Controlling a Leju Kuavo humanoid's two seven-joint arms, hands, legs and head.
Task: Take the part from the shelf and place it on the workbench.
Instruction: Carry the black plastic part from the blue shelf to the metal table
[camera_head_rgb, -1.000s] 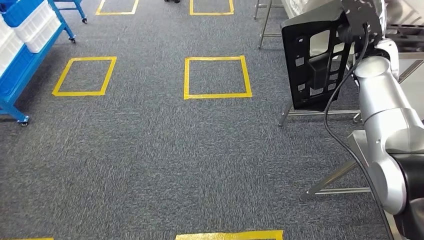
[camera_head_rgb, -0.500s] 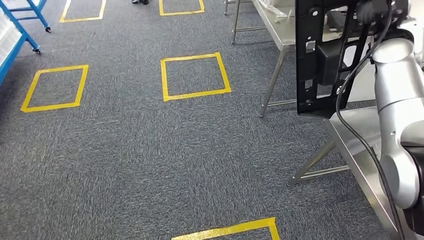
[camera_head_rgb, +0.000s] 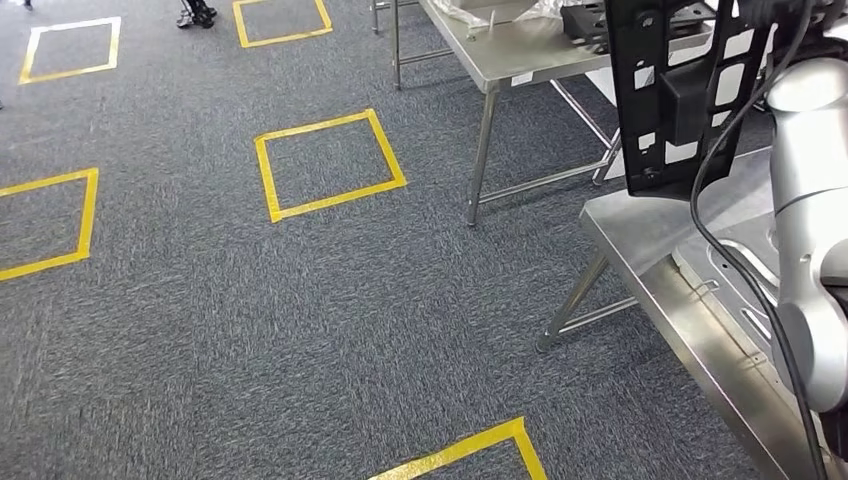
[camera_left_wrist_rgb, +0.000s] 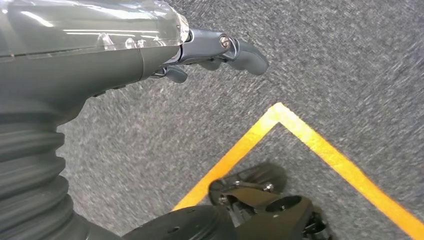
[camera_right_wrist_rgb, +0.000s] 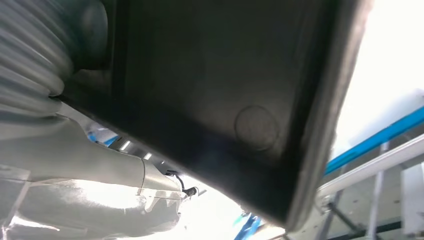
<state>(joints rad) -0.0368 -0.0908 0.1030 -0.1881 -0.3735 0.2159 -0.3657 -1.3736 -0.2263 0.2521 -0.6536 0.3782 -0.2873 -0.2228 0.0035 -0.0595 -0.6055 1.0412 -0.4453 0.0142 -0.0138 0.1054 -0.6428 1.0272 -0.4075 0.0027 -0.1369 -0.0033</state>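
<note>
A broad black part sits close against the right hand, whose grey ribbed cover presses its edge. Beyond it are a blue bar and bright glare

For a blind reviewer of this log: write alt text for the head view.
The robot's right arm holds a black slotted part upright above a steel workbench. Grey carpet with yellow tape squares spreads to the left, and a second steel table stands behind.
</note>
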